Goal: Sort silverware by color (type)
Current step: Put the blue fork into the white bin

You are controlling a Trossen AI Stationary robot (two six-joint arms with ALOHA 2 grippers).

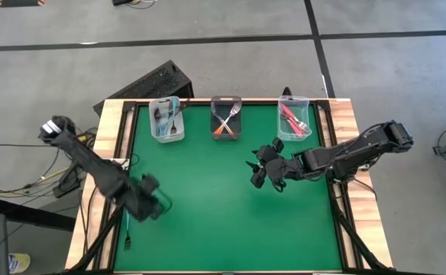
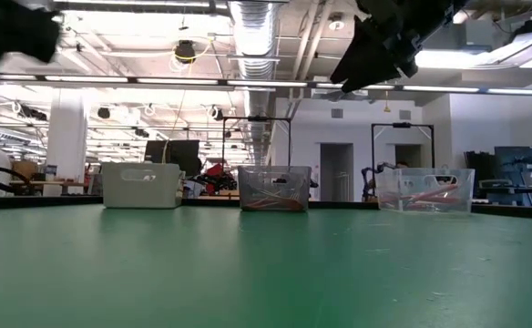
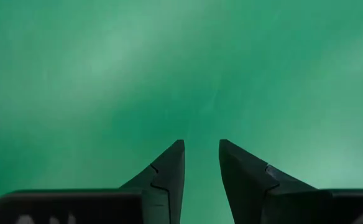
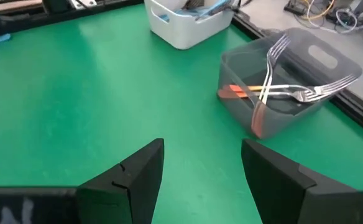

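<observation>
All the forks but one lie sorted in three small bins along the table's far edge. Light blue forks (image 1: 166, 114) fill the white left bin (image 1: 167, 133), orange-handled forks (image 4: 275, 87) lie in the dark middle bin (image 4: 330, 59), and pink-red forks (image 1: 292, 119) sit in the clear right bin (image 1: 294, 137). My left gripper (image 3: 201, 152) hovers open over bare green mat near the table's left edge. My right gripper (image 4: 203, 155) is open, raised above the mat right of centre, facing the middle bin.
A green mat (image 1: 223, 214) covers the table inside a wooden frame (image 1: 108, 114). A dark box (image 1: 150, 82) sits beyond the far left corner. The mat's centre holds no objects; a light blue fork lies on the near half, by the left edge. In the low view the three bins (image 2: 272, 189) stand in a row.
</observation>
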